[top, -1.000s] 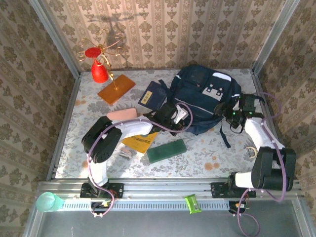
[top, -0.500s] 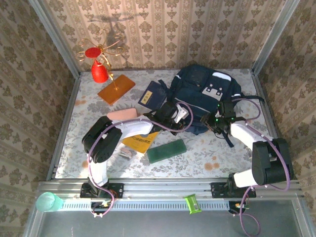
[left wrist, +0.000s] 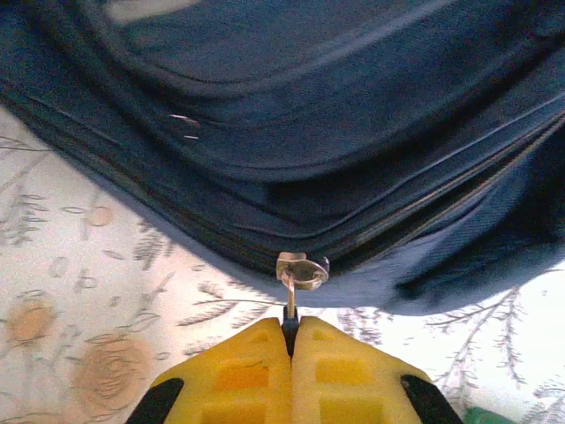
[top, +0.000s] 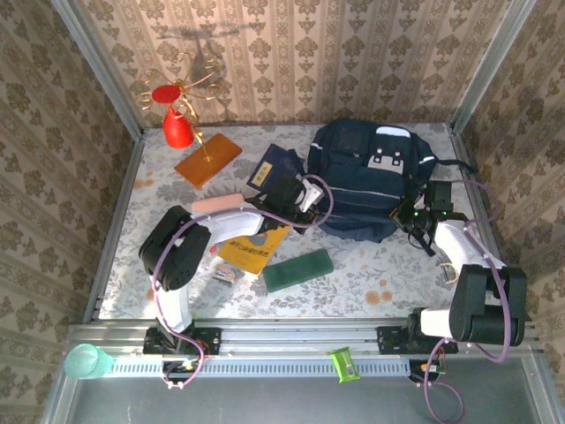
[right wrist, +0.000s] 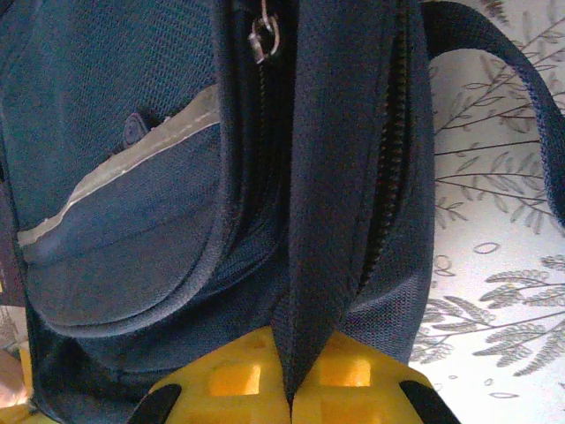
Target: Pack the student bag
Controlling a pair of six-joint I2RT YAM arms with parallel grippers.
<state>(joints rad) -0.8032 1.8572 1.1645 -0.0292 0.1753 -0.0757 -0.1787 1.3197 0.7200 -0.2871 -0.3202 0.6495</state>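
The inside of the student bag [top: 371,181] could not be seen. In the left wrist view only its near edge showed, blurry at the top. In the right wrist view only 1 side of it showed, cut off at the edges. The left arm lay over part of a pink case [top: 221,205] and part of a yellow book [top: 254,247]. A small silver thing [top: 222,276] beside that arm was too small to tell what it was.

The bag lay at the far right of the table. The left gripper [left wrist: 290,331] was closed tight on the metal zip pull [left wrist: 298,274] at the bag's near left edge. The right gripper [right wrist: 287,389] was closed on a fold of the bag's blue cloth on its right side, between 2 zips. A dark strap [right wrist: 494,53] curved over the table to the right of it.

A small navy booklet [top: 272,172] lay touching the bag's left side. Farther left were the orange-brown wooden base of a gold wire stand and a red cone [top: 179,128] with bent gold wire above it. A green box [top: 298,269] lay near, just beside the yellow book. On the near metal rail stood a pale green cup [top: 84,360] at the left and a small bright green thing [top: 342,364] nearer the middle.

The table [top: 380,274] had a pale cloth with grey leaves and orange flowers. Walls [top: 353,53] with brown patterned paper stood on 3 sides.
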